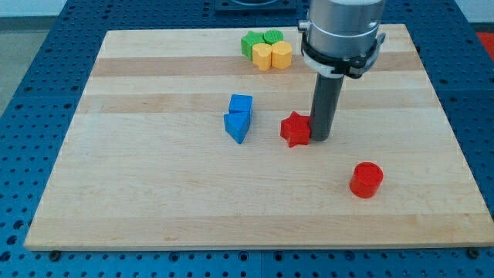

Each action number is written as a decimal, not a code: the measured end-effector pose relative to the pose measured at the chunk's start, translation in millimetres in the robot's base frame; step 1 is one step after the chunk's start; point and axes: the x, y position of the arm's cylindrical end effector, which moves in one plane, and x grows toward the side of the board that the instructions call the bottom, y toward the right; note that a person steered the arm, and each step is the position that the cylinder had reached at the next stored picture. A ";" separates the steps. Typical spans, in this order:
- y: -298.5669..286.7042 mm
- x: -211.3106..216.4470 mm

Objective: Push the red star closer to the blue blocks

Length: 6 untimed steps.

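Note:
The red star (294, 129) lies near the board's middle, to the right of the two blue blocks. My tip (319, 138) touches the star's right side. The blue square block (241, 103) sits just above the blue triangular block (238, 126), and the two touch. A gap of bare wood about one block wide lies between the star and the blue blocks.
A red cylinder (366, 180) stands at the lower right. Two green blocks (258, 40) and two yellow blocks (272, 55) cluster at the top centre of the wooden board (154, 193). A blue pegboard surface surrounds the board.

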 end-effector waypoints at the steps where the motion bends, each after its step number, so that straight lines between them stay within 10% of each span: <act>1: -15.3 12.8; 6: -52.6 -8.0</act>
